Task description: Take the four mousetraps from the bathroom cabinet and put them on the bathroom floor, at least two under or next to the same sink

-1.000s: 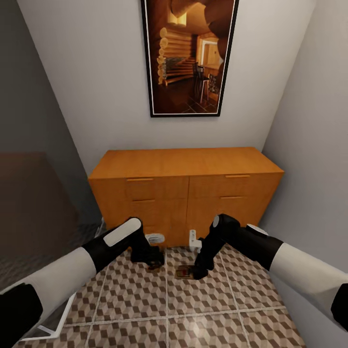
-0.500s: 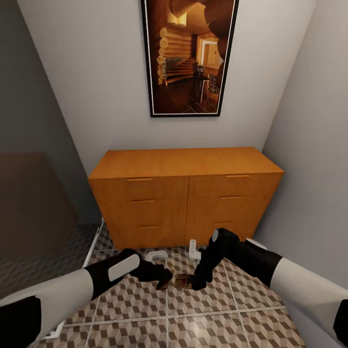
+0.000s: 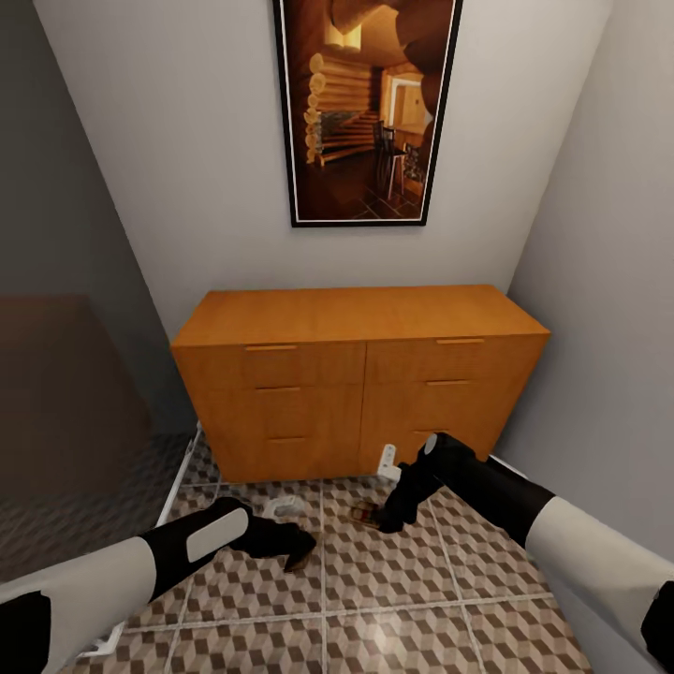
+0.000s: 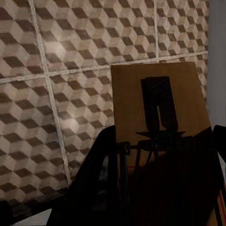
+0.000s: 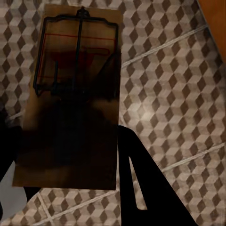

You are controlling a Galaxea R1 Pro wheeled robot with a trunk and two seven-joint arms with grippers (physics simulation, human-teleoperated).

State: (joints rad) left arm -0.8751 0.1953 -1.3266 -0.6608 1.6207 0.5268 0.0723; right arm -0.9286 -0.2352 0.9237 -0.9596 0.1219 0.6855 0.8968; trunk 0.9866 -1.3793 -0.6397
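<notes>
Two mousetraps are held, one clamped in each gripper's jaws: left gripper (image 3: 298, 552), right gripper (image 3: 372, 515), low over the bathroom floor (image 3: 421, 580) before the cabinet (image 3: 356, 374). Traps should be lowered flat before release, in front of the cabinet.

A flat brown wooden mousetrap (image 4: 157, 113) with thin dark metal parts sits between the black fingers (image 4: 96, 169) at the lower right, over the cube-pattern tiled floor (image 4: 56, 70)
</notes>
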